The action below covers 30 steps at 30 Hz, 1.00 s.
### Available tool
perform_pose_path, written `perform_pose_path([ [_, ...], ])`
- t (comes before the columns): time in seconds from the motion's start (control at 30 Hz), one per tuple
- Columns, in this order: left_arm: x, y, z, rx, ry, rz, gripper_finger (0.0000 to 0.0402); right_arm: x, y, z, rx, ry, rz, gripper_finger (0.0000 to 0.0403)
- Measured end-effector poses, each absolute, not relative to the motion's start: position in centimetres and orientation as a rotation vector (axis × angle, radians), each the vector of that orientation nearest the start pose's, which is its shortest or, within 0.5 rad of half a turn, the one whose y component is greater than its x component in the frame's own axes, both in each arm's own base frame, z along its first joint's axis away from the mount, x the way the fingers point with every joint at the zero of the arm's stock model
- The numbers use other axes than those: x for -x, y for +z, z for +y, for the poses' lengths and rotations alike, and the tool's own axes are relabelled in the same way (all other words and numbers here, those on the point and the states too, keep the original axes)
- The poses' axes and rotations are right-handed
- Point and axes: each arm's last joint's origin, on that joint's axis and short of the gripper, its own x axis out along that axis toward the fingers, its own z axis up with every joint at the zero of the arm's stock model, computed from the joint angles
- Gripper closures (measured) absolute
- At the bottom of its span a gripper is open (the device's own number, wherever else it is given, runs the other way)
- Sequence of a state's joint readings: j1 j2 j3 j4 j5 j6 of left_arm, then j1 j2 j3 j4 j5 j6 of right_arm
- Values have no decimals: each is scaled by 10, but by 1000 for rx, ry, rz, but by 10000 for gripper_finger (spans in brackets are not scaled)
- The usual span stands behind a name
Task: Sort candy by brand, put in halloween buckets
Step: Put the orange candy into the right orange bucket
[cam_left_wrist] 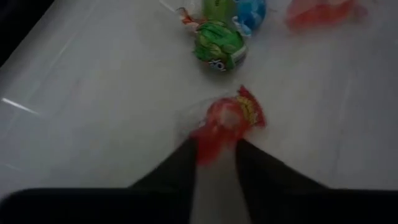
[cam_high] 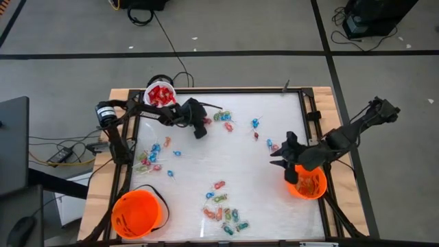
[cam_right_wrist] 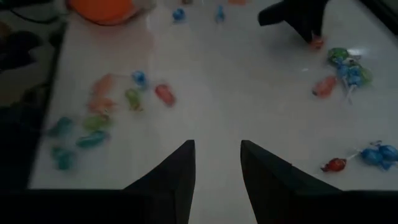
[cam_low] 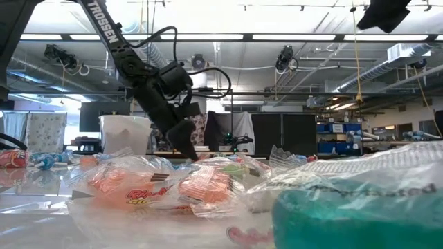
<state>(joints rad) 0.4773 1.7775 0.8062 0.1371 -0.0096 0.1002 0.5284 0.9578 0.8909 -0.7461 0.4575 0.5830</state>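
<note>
- A red, crinkly-wrapped sweet [cam_left_wrist: 227, 121] is being closed on by the left pincer [cam_left_wrist: 216, 155] on the surface [cam_high: 199, 171] near the white pail [cam_high: 160, 94].
- The closing is shown only by the left wrist view.
- The right pincer [cam_high: 278, 159] is held apart beside an orange pail [cam_high: 306, 184].

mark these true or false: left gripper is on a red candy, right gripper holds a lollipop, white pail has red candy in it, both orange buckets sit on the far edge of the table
1. The left gripper is closing on a red wrapped candy. True.
2. The right gripper holds a lollipop. False: its fingers are open and empty, above the table.
3. The white pail has red candy in it. True.
4. Both orange buckets sit on the far edge. False: one orange bucket is at the near left corner, the other orange bucket at the right side.
</note>
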Motion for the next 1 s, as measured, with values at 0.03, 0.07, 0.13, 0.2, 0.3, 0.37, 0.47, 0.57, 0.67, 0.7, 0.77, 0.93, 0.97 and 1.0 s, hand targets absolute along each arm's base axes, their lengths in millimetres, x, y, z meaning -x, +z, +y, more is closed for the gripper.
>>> perform_pose_path([
  [0.03, -290, 122, 151, 108, 423, 839, 328, -167, 291, 81, -162, -161, 706, 265],
  [0.07, -290, 122, 151, 122, 430, 835, 357, -171, 285, 82, -151, -181, 707, 265],
  [0.13, -292, 122, 149, 171, 431, 818, 387, -181, 266, 82, -112, -212, 715, 266],
  [0.2, -295, 123, 144, 209, 379, 796, 388, -192, 244, 81, -79, -233, 704, 266],
  [0.3, -302, 124, 132, 222, 272, 763, 391, -210, 220, 75, -93, -254, 624, 265],
  [0.37, -306, 128, 124, 219, 219, 739, 396, -221, 207, 69, -110, -271, 556, 265],
  [0.47, -312, 139, 111, 191, 175, 687, 396, -233, 194, 57, -138, -287, 441, 265],
  [0.57, -317, 152, 96, 156, 129, 631, 395, -242, 185, 45, -158, -261, 376, 264],
  [0.67, -321, 165, 82, 83, 97, 576, 396, -253, 179, 35, -176, -237, 343, 263],
  [0.7, -322, 169, 77, 51, 97, 556, 397, -256, 177, 33, -179, -235, 334, 262],
  [0.77, -325, 174, 67, -3, 98, 530, 398, -263, 170, 29, -164, -227, 325, 256],
  [0.93, -334, 186, 43, -117, 65, 492, 398, -278, 162, 22, -155, -230, 208, 230],
  [0.97, -336, 187, 39, -140, 62, 490, 398, -280, 161, 21, -154, -231, 185, 225],
  [1.0, -337, 189, 36, -155, 61, 488, 398, -282, 160, 20, -155, -236, 168, 219],
])
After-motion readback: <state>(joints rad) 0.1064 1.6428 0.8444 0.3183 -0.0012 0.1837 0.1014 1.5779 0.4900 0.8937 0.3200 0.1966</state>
